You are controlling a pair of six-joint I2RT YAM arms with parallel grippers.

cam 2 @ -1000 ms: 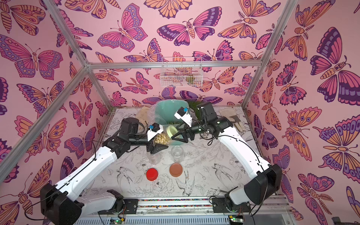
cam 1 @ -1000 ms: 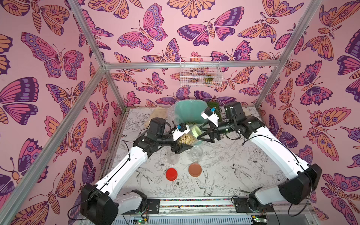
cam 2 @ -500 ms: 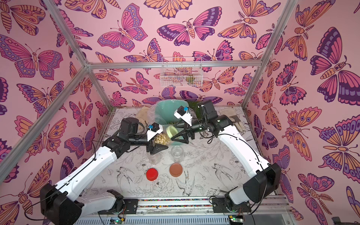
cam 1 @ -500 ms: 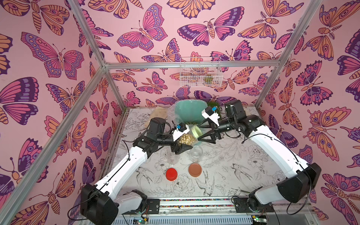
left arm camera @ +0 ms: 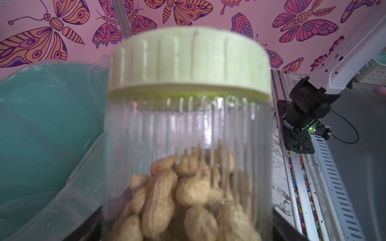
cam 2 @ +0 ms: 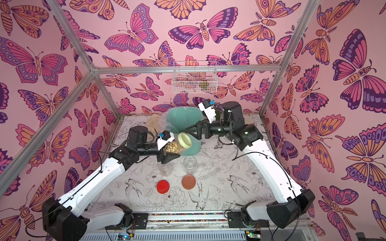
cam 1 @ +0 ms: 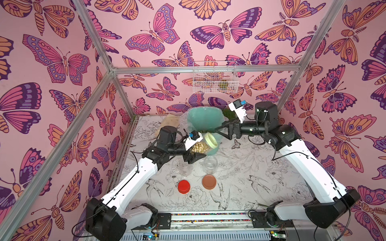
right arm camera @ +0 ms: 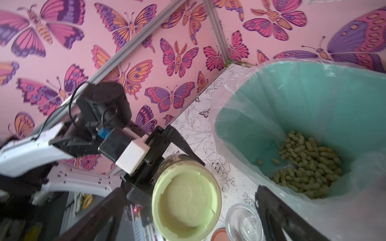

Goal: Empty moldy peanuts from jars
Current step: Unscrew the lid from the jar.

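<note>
The left end effector point(cam 1: 197, 152) pinches a ribbed clear jar point(cam 1: 202, 147), held tilted above the worktop point(cam 1: 250, 177), just beside the teal bin point(right arm camera: 313, 71). Its pale green lid point(left arm camera: 188, 62) is on, and beige peanuts point(left arm camera: 188, 198) in their shells fill roughly half. The right end effector point(cam 1: 221, 131) is spread, near the lid but apart. 2 lidless jars point(cam 1: 210, 164) stand below.

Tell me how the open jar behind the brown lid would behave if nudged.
The open jar behind the brown lid looks empty and clear-walled, so probably light; a nudge would likely slide or tip it. Once tipped, its round body would probably roll on the flat table.
</note>
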